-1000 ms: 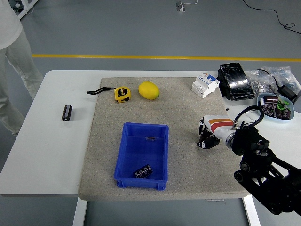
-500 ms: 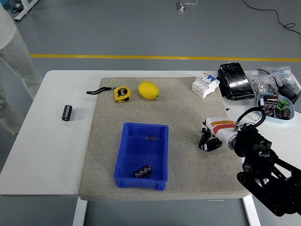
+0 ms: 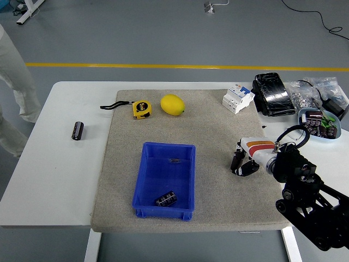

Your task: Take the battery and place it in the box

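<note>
A blue box (image 3: 143, 180) sits on the grey mat near the table's front edge. A dark cylindrical battery (image 3: 166, 198) lies inside it at the near end, and a small dark item (image 3: 175, 160) lies at its far end. A second dark battery (image 3: 78, 130) rests on the bare white table at the far left. My right hand (image 3: 242, 165) hovers over the mat to the right of the box, well apart from it, with its fingers hanging relaxed and holding nothing. No left arm shows.
At the back of the mat lie a yellow tape measure (image 3: 142, 108), a lemon (image 3: 172, 105) and a white circuit breaker (image 3: 238, 98). A black pouch (image 3: 271, 94) and a bowl of parts (image 3: 319, 123) stand at the right. A person's legs (image 3: 12, 82) are at the far left.
My right hand has drifted slightly right and toward me, away from the box. The person at the left has stepped further out of the picture.
</note>
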You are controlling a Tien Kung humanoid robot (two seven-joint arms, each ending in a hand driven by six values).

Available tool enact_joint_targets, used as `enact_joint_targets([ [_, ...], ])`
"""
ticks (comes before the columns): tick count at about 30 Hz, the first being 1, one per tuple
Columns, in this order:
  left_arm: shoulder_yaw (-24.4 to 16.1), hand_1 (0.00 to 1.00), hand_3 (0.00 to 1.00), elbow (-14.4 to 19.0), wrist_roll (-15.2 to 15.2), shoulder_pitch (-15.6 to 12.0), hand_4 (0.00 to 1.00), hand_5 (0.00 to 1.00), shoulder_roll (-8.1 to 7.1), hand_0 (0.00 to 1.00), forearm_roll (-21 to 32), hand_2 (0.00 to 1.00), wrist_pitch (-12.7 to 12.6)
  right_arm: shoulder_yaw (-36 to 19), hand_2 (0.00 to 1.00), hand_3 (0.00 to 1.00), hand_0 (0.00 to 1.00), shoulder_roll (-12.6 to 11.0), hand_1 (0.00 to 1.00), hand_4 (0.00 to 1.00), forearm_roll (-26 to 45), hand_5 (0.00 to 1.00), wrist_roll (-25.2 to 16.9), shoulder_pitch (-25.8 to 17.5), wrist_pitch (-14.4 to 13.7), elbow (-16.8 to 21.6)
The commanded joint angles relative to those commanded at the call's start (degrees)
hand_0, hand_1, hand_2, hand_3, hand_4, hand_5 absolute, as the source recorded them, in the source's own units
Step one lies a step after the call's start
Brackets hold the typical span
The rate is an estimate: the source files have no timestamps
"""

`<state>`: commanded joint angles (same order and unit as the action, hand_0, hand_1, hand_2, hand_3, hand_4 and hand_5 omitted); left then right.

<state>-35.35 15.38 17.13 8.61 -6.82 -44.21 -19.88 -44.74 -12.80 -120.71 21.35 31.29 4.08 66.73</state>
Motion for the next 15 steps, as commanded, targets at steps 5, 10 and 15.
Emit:
enact_joint_targets([
  [5, -0.1, 0.523, 0.648, 0.0, 0.1, 0.0, 0.642, 0.738, -0.03, 0.598, -0.3, 0.548, 0.2, 0.0, 0.470, 0.465, 0.326, 0.0, 0.409, 0.898, 0.3, 0.235, 0.1, 0.0, -0.1, 0.0],
  [10, -0.4, 0.524, 0.648, 0.0, 0.3, -0.1, 0.643, 0.738, -0.03, 0.596, -0.7, 0.548, 0.3, 0.2, 0.458, 0.460, 0.285, 0.1, 0.399, 0.884, 0.6, 0.232, 0.2, -0.1, -0.1, 0.1],
  [15, -0.8, 0.524, 0.648, 0.0, 0.5, -0.2, 0.643, 0.738, 0.01, 0.596, -1.6, 0.549, 0.5, 0.4, 0.455, 0.458, 0.279, 0.2, 0.395, 0.882, 1.0, 0.241, 0.3, -0.2, -0.3, 0.1],
])
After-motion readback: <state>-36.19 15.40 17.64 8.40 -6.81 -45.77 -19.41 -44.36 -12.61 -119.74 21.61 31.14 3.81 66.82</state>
